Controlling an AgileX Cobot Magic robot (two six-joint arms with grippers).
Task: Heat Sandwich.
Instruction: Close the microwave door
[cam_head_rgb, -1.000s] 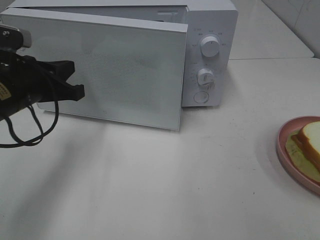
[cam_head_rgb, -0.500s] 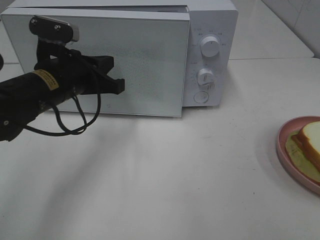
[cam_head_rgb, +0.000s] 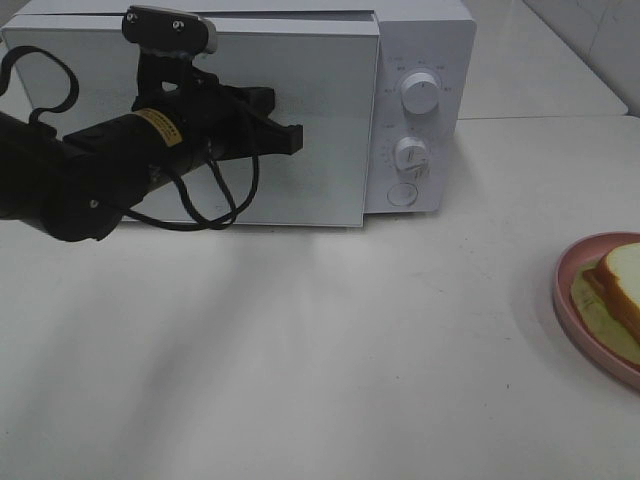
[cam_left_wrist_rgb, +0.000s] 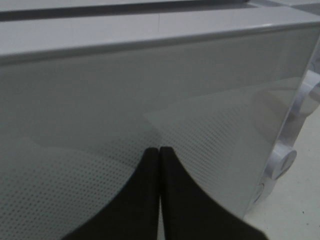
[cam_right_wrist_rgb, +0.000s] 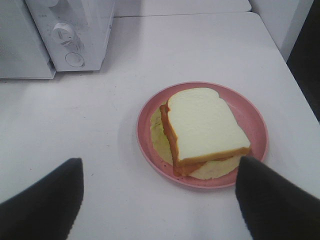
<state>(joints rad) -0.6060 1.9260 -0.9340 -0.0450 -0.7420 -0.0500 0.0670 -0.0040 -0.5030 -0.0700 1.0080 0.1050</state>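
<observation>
Left end effector (cam_left_wrist_rgb: 159, 152): fingers pressed together, gripping nothing, tips touching microwave door (cam_head_rgb: 300, 90).
Right end effector (cam_right_wrist_rgb: 159, 192): spread wide, hovering by sandwich (cam_right_wrist_rgb: 202, 127), away from microwave.

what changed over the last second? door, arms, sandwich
The left gripper, jaws closed, swept rightward across the microwave door, pushing it from ajar to nearly flush with the microwave body. Nothing was grasped or released. The sandwich on its pink plate stayed put on the table.

Left arm (cam_head_rgb: 90, 175) outstretched (fingers (cam_left_wrist_rgb: 150, 170) together); right fingers (cam_right_wrist_rgb: 45, 200) apart.
</observation>
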